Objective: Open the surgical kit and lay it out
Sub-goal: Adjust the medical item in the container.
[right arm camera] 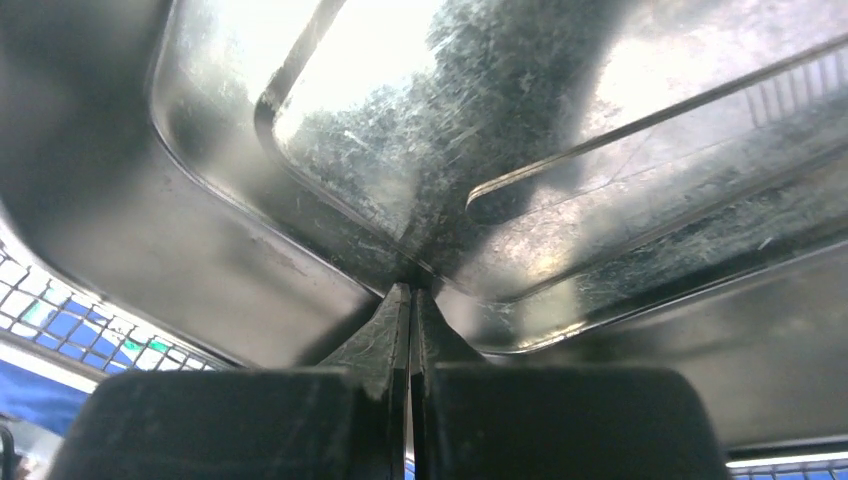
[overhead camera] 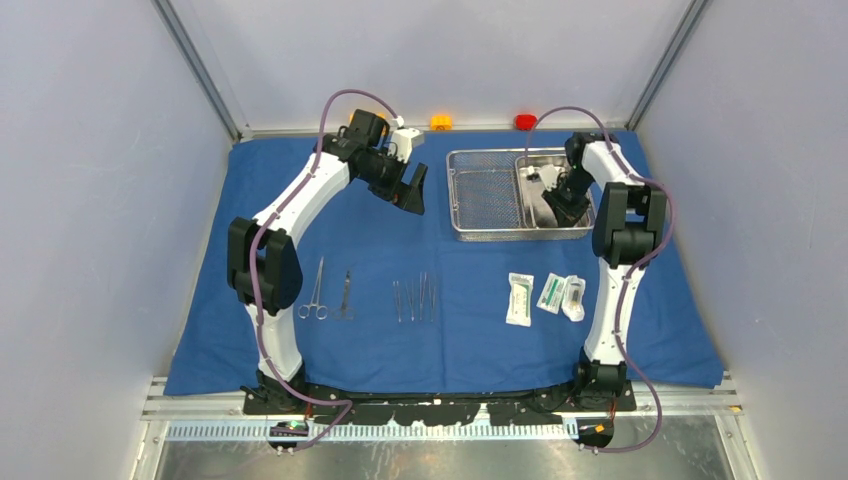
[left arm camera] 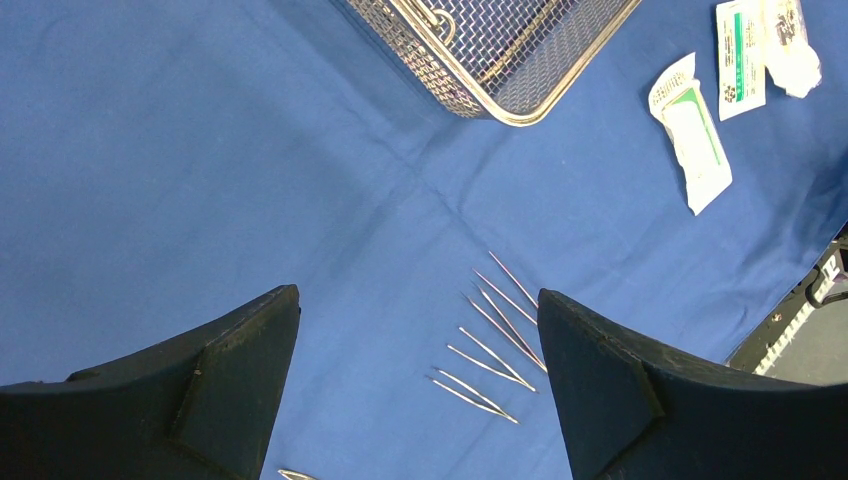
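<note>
Surgical kit (overhead camera: 470, 260) parts lie spread over the blue cloth wrap (overhead camera: 450, 350), a matte woven sheet that covers the table and shows soft fold creases.

At the far right of the cloth stands the wire-mesh basket (overhead camera: 485, 190), a shallow silver rectangle of fine grid with a rounded rod rim. Its right half holds the steel tray (overhead camera: 545, 153), smooth and rounded at the corners. The wrist view shows the tray's inner surface scuffed and scratched, with long pressed ribs.

Along the near part of the cloth, from left to right:
- Two slim ring-handled instruments (overhead camera: 313, 290), scissors or forceps, lie side by side.
- A row of thin, pointed metal tweezers (overhead camera: 415, 298) lies near them.
- Three small flat white packets (overhead camera: 519, 299) follow, with green print and crinkled edges. The right two touch and the left one lies just apart.

The left gripper (overhead camera: 410, 190) hangs above bare cloth to the left of the basket. Its dark wedge-shaped fingers (left arm camera: 230, 380) are spread wide and hold nothing.

The right gripper (overhead camera: 560, 205) reaches down into the tray. Its jaws are pressed together with only a hairline seam between them, and the tip is against the scratched steel. Whether any edge is pinched cannot be told.

Behind the cloth, at the back wall, sit an orange block (overhead camera: 441, 122) and a red block (overhead camera: 526, 122).
</note>
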{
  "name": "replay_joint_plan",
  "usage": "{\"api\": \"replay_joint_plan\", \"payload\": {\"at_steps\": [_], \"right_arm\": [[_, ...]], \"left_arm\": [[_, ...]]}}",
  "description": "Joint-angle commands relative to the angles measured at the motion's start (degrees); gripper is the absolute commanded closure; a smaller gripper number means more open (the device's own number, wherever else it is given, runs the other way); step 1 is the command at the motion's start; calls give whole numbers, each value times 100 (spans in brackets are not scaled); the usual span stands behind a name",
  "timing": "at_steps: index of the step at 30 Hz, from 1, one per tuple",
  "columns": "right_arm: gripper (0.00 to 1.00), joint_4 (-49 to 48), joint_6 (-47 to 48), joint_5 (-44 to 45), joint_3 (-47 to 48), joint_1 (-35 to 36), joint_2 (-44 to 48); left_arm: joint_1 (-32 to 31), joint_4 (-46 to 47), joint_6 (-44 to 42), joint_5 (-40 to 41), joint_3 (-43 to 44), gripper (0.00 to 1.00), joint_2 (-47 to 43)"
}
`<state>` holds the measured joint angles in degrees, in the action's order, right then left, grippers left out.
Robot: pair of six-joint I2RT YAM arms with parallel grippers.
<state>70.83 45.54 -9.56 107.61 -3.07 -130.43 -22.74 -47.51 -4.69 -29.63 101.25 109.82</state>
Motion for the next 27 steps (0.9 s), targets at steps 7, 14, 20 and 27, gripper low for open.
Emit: {"api": "replay_joint_plan", "payload": {"at_steps": [7,14,20,27], "right_arm": [[100,-1606,-843,-500,-437,-18,598],[100,-2284,-1569,-806,-451,-18,498],[100,-3206,-2305,-738,-605,-18,573],[100,-3540,-2651,-736,-581,-20,813]], "left_arm": [[33,14,25,-91,202,10,-241],[32,-9,3,-78,217,9,-242],[29,-20,10,-78,261,10,-192],[33,-46,-5,-87,281,9,-167]]}}
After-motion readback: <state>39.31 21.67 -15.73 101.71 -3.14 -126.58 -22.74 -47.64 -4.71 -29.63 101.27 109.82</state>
